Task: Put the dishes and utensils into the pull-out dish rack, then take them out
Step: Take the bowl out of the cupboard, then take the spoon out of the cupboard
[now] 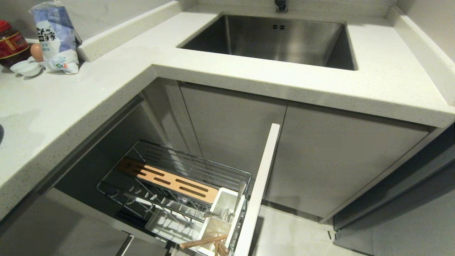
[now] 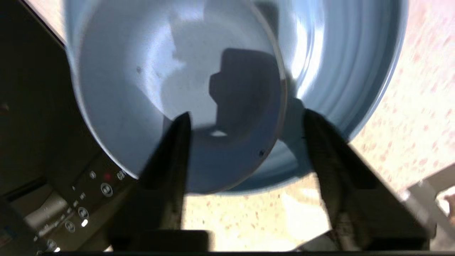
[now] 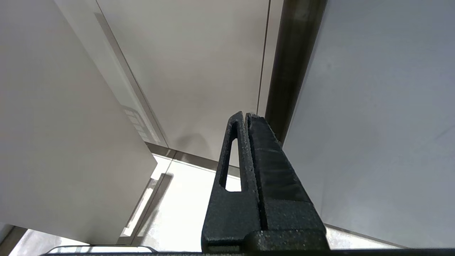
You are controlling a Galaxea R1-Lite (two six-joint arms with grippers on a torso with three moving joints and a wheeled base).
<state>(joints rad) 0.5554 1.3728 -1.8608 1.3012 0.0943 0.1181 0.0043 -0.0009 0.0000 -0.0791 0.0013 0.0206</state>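
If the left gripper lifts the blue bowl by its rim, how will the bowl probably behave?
The bowl looks rigid, glazed ceramic, so probably slippery and breakable. It sits inside the plate, so it may slide. The left gripper straddles its rim, open.

Speckled white countertop (image 1: 89, 92), grey cabinets (image 1: 330, 160)

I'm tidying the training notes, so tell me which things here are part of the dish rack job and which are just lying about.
Part of the job:
dish rack
chopsticks
spoon
bowl
plate
left gripper, open over the bowl

Just lying about:
sink
bag
jar
egg
saucers
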